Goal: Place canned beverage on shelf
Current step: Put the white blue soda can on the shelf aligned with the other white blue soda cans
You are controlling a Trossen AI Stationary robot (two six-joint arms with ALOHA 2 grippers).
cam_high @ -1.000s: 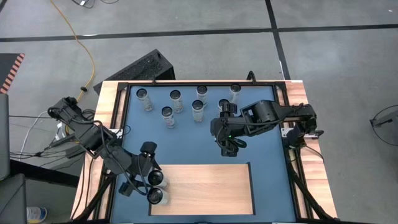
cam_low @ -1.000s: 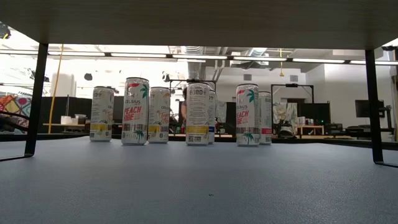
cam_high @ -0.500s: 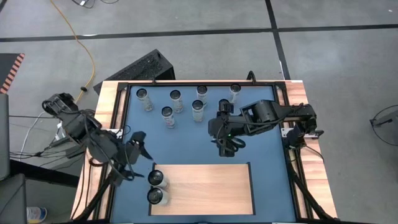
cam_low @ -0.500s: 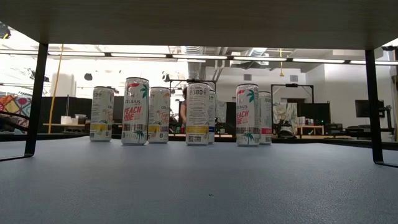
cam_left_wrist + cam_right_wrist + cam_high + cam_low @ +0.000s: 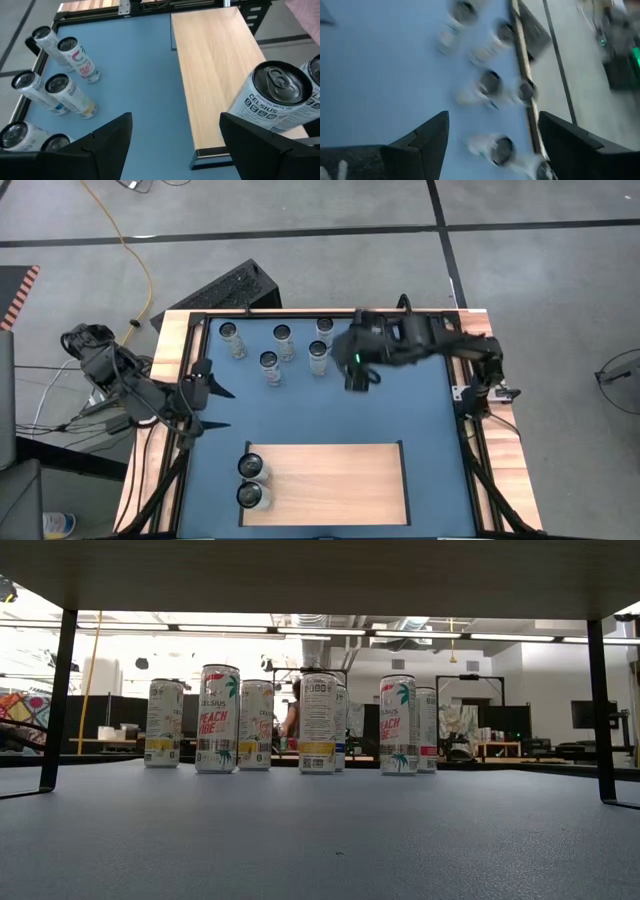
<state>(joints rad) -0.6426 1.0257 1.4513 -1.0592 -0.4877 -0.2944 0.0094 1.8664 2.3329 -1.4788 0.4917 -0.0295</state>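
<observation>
A: The right gripper (image 5: 357, 372) hangs over the far half of the blue surface (image 5: 420, 420), fingers apart with nothing between them, right by the group of cans still waiting there. The can closest to it is the one at the right end of that group (image 5: 319, 357), hidden by it in the high view.

B: Upright, then?

A: Yes, every can stands on its base with its long axis vertical, so the grab I'd expect is a sideways one round the body. In the low view the cans stand in two staggered rows across the far side.

B: And the shelf?

A: The shelf (image 5: 340, 480) lies flat at the table's near edge, its long side running left to right, on the near side of the right gripper and well apart from it. Two cans already stand at its left end, one (image 5: 253, 467) behind the other (image 5: 249, 496).

B: What about the left arm?

A: The left gripper (image 5: 210, 405) sits at the left rim of the table, open and empty, clear of both shelf cans. Its wrist view looks down the shelf (image 5: 220, 75) with a placed can (image 5: 270, 95) close by.

B: So who goes next?

A: My judgement: the right arm. It is far nearer the waiting cans; the left is nearer the shelf's filled end.
</observation>
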